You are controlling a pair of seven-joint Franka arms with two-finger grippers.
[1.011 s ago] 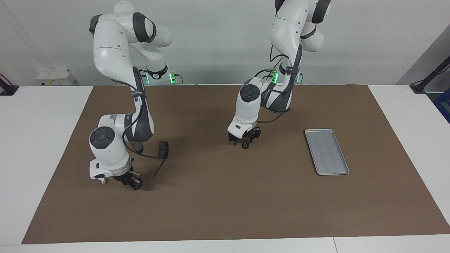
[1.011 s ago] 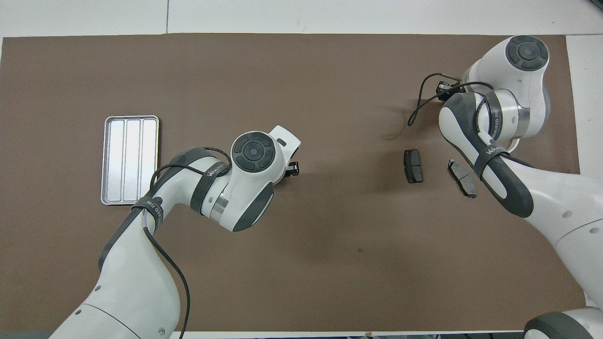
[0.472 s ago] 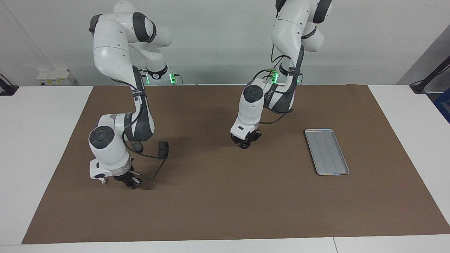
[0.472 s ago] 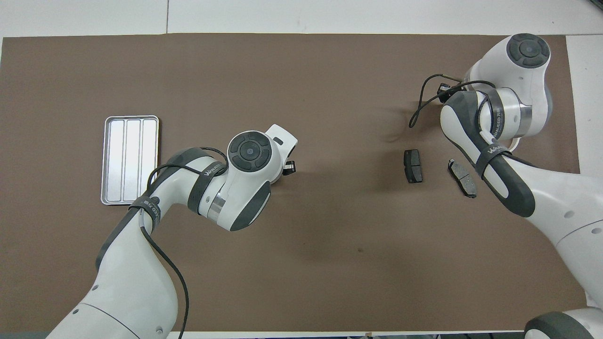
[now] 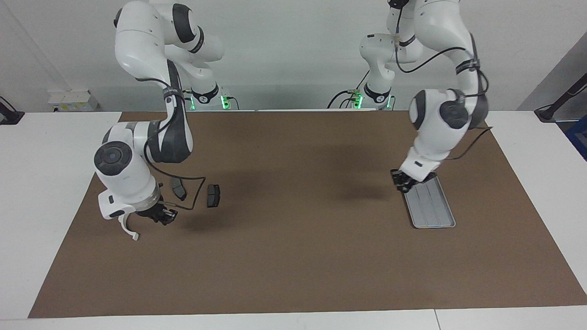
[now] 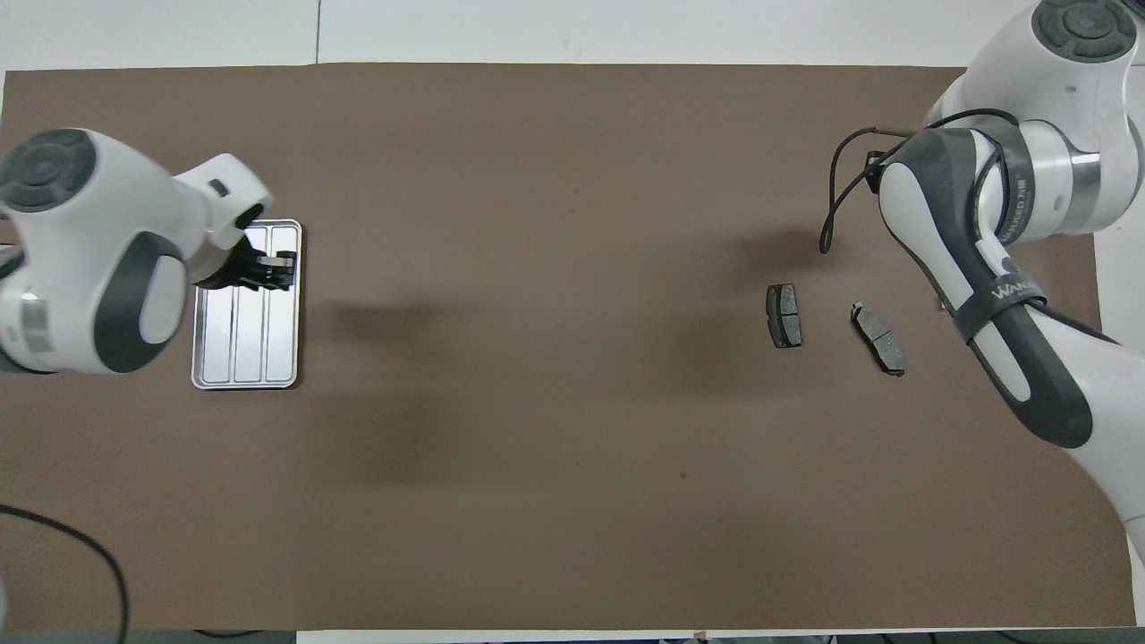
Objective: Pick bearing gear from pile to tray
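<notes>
The silver tray (image 5: 433,208) (image 6: 246,358) lies toward the left arm's end of the table. My left gripper (image 5: 405,182) (image 6: 274,269) hangs just over the tray, shut on a small dark gear. Two dark brake pads (image 5: 212,195) (image 5: 178,188) (image 6: 784,315) (image 6: 878,337) lie toward the right arm's end. The white curved bracket (image 5: 129,228) lies next to my right gripper (image 5: 162,215), which is raised above the mat beside the pads. No loose gears show.
A brown mat (image 5: 293,256) covers the table, with white tabletop (image 5: 36,183) at both ends. The right arm's loose black cable (image 5: 190,192) hangs near the brake pads.
My left arm has swung from the table's middle to over the tray, carrying the small dark part. My right gripper has lifted off the mat.
</notes>
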